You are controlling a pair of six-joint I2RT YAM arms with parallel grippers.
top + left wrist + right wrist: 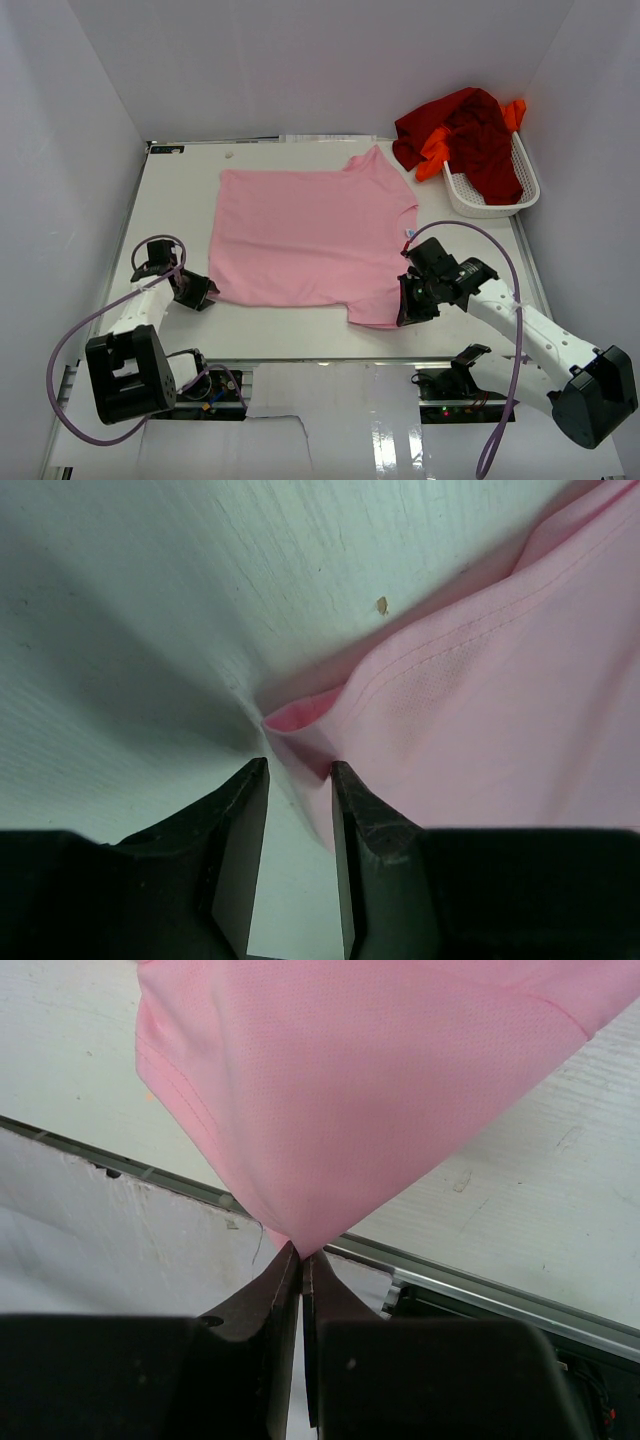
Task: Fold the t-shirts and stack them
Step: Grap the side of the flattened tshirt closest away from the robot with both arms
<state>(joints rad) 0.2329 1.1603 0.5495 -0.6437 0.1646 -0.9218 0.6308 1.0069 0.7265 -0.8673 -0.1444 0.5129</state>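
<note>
Top external view puts the task at its very start. The light pink t-shirt (305, 235) lies spread flat in the middle of the worktop (175, 190), and no fold shows in it. The dark red t-shirt (485, 135) and the bright orange t-shirt (435, 158) are crumpled together at the far right, heaped in the white mesh basket (470, 205) and spilling over its far rim. Nothing is folded and nothing is stacked.

The right wrist view shows the right hand (301, 1252) pinched shut on the near right corner of the pink cloth, which rises from the fingertips in a taut cone.

In the left wrist view the left hand (300, 768) sits low at the near left corner. Its fingers stand a narrow gap apart, and the pink corner lies just ahead of the tips, not clamped as far as can be seen.

I judge this to be the set-up for the first fold, with one corner held and the other about to be taken. Left to do are folding the pink shirt, pulling the other two from the basket, folding each and stacking all three.
</note>
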